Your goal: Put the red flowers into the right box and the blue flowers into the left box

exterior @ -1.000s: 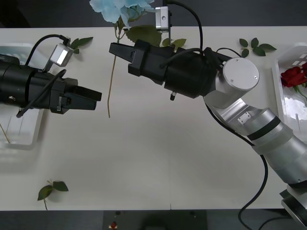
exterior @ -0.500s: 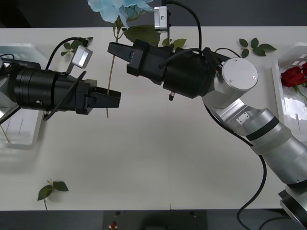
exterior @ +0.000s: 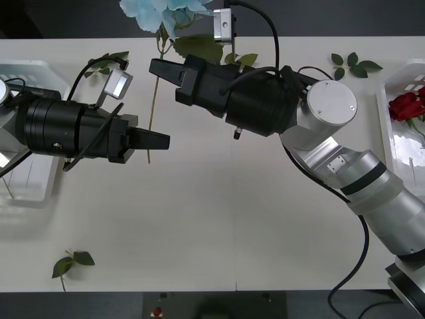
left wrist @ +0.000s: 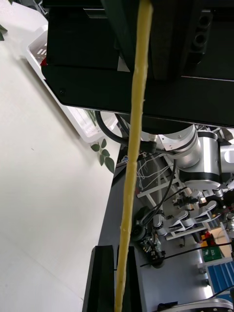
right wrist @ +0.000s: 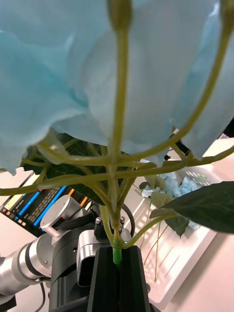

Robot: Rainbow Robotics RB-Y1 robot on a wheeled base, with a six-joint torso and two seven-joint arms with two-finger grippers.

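Blue flower (exterior: 163,12) clenched at its upper stem by my right gripper (exterior: 159,68), lower stem now between the left gripper (exterior: 158,140) fingers, apparently closed on it; handover step, next I release right and carry to the left box (exterior: 40,66).

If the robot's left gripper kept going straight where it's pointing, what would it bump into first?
Probably the thin yellowish stem of the pale blue flower held by the right gripper. The left gripper already looks closed around it.

pale table (exterior: 219,226), dark floor beyond
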